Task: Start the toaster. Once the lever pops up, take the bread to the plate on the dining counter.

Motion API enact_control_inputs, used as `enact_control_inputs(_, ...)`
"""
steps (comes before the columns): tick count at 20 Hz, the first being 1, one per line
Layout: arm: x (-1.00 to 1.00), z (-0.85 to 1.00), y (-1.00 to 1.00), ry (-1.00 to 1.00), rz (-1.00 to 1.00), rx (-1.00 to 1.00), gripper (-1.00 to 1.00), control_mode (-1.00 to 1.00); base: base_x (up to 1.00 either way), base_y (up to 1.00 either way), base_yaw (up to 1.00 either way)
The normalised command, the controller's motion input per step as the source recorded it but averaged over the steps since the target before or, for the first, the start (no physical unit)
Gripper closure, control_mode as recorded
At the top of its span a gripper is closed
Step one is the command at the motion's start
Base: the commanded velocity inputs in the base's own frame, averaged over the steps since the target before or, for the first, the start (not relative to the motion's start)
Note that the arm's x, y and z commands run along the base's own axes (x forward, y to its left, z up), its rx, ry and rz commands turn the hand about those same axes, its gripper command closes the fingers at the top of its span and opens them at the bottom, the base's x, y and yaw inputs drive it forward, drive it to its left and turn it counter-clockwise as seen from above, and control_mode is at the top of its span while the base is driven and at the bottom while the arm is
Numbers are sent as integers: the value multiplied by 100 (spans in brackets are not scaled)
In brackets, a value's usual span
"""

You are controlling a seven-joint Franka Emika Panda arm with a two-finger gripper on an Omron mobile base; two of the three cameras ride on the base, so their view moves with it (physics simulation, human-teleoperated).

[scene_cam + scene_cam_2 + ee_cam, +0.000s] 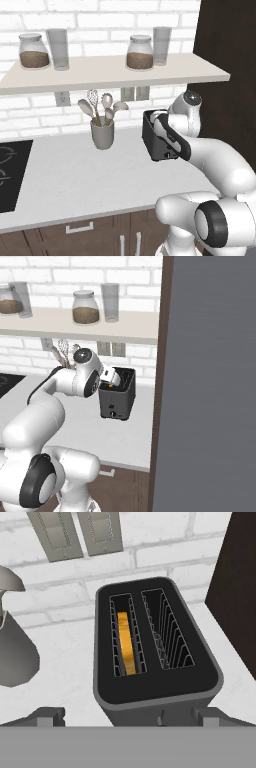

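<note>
The dark toaster [150, 692] stands on the white worktop against the brick wall, also seen in the right base view as the toaster [119, 398] and, partly behind my arm, in the left base view as the toaster [154, 142]. The yellow-orange bread [126, 643] sits deep in the left slot; the right slot holds nothing. My gripper [131, 717] hangs just above the toaster's near end, open, its fingertips [47, 716] wide apart with nothing between them. In the right base view the gripper [111, 385] is over the toaster's top. The plate and the dining counter are out of view.
A grey utensil cup [102, 134] with spoons stands left of the toaster. A black hob [10, 175] lies at the far left. A shelf [115, 72] with jars hangs overhead. A tall dark cabinet side [210, 381] rises close on the toaster's right.
</note>
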Motion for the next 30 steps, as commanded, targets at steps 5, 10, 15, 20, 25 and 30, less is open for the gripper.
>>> enact_control_inputs(5, 0, 0, 0, 0, 0, 0, -100, -100, 0, 0, 0)
enact_control_inputs(10, 0, 0, 0, 0, 0, 0, -100, -100, 0, 0, 0)
enact_control_inputs(15, 0, 0, 0, 0, 0, 0, -100, -100, 0, 0, 0)
enact_control_inputs(20, 0, 0, 0, 0, 0, 0, -100, -100, 0, 0, 0)
enact_control_inputs(25, 0, 0, 0, 0, 0, 0, -100, -100, 0, 0, 0)
enact_control_inputs(30, 0, 0, 0, 0, 0, 0, -100, -100, 0, 0, 0)
